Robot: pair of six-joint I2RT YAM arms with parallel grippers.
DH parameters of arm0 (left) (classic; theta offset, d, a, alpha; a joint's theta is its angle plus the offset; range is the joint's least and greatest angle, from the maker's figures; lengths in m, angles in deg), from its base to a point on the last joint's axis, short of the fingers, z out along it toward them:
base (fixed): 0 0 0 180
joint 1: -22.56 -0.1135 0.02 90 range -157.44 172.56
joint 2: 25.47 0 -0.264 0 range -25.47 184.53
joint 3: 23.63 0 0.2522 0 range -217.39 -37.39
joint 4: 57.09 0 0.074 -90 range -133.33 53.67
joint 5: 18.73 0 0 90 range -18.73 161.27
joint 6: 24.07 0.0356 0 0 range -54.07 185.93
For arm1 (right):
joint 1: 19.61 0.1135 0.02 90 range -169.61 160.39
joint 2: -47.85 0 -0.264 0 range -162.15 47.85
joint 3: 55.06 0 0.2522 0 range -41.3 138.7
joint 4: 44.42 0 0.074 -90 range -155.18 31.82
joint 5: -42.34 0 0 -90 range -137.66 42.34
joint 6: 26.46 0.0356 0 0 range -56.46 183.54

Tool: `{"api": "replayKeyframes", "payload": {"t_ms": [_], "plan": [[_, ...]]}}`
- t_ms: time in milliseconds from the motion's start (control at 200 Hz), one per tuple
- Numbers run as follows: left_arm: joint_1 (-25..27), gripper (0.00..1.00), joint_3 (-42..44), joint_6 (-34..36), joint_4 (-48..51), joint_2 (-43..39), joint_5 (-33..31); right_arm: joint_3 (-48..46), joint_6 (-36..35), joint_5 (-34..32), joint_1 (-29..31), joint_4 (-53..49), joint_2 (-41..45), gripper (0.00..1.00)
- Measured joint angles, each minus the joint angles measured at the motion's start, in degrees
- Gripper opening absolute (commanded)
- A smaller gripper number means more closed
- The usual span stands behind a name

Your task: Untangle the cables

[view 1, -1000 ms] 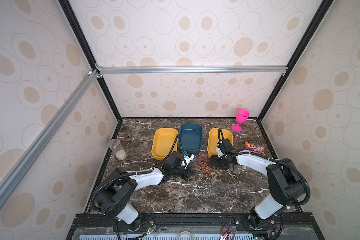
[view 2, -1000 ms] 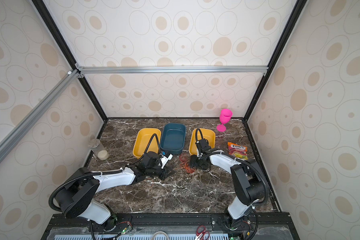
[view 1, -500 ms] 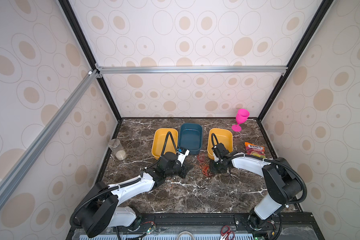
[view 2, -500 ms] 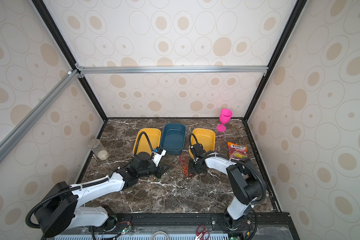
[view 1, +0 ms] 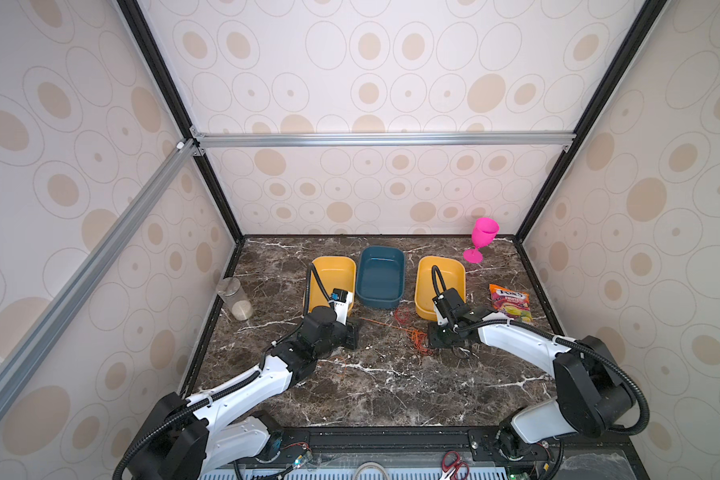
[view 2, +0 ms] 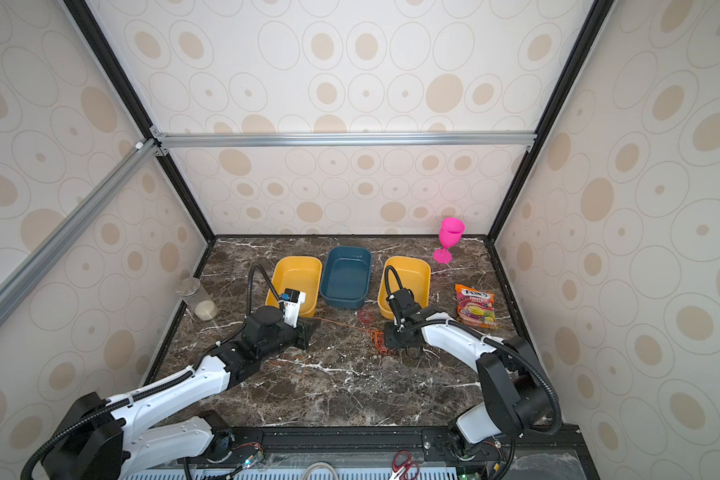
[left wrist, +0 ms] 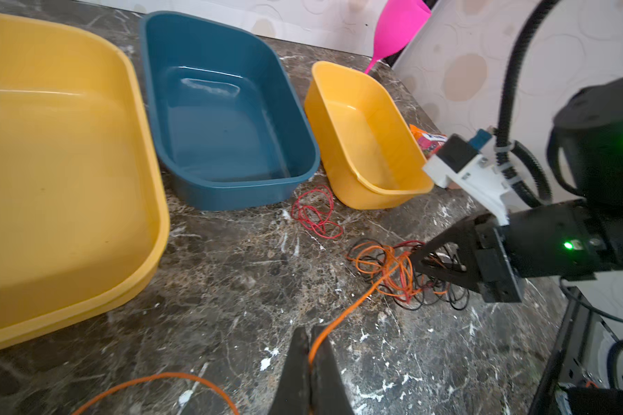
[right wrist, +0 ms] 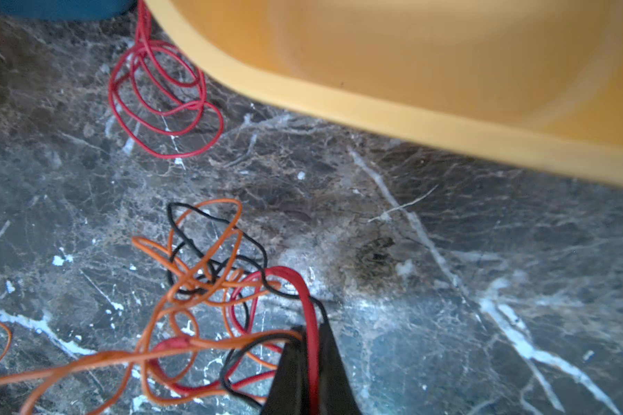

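in front of the dark blue rectangular plastic tray (left wrist: pixel 231 196), off its right corner: thin orange, red and black cables (left wrist: pixel 400 273) knotted in loose loops. left gripper (left wrist: pixel 309 346), before the tray's left corner, pinched narrow on one orange strand (left wrist: pixel 351 307) stretched straight to the knot. right gripper (right wrist: pixel 312 336), at the knot, clamped on a red strand (right wrist: pixel 304 291). just before the tray, apart: small red wire coil (left wrist: pixel 315 215).

Right gripper (right wrist: pixel 308 334) clamps shut on the red cable (right wrist: pixel 304 293) now, while the left gripper (left wrist: pixel 310 341) pulls back leftward, stretching its orange cable (left wrist: pixel 353 309) out taut.
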Motion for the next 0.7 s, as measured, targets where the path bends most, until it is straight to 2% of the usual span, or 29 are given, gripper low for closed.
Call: {"api": "replayKeyframes", "payload": {"t_ms": [160, 350, 380, 470, 700], "plan": [[-2.1, 0.0, 1.0, -0.9, 2.3, -3.7, -2.8, 1.0, -0.4, -1.2, 0.0, -2.4, 0.9, 0.01], [-4.7, 0.0, 1.6, -1.3, 3.0, -6.1, -3.3, 1.3, -4.3, 2.1, 0.0, -4.8, 1.3, 0.13], [-5.1, 0.0, 1.6, -1.3, 2.9, -6.1, -3.4, 1.4, -4.9, 2.8, 0.0, -5.2, 1.2, 0.2], [-6.0, 0.0, 1.6, -1.5, 2.8, -6.2, -4.3, 1.4, -6.3, 3.4, -0.3, -6.5, 0.6, 0.28], [-6.6, 0.0, 1.6, -2.0, 2.8, -7.5, -5.3, 1.3, -6.6, 3.3, -0.6, -7.0, -1.4, 0.37]]}}
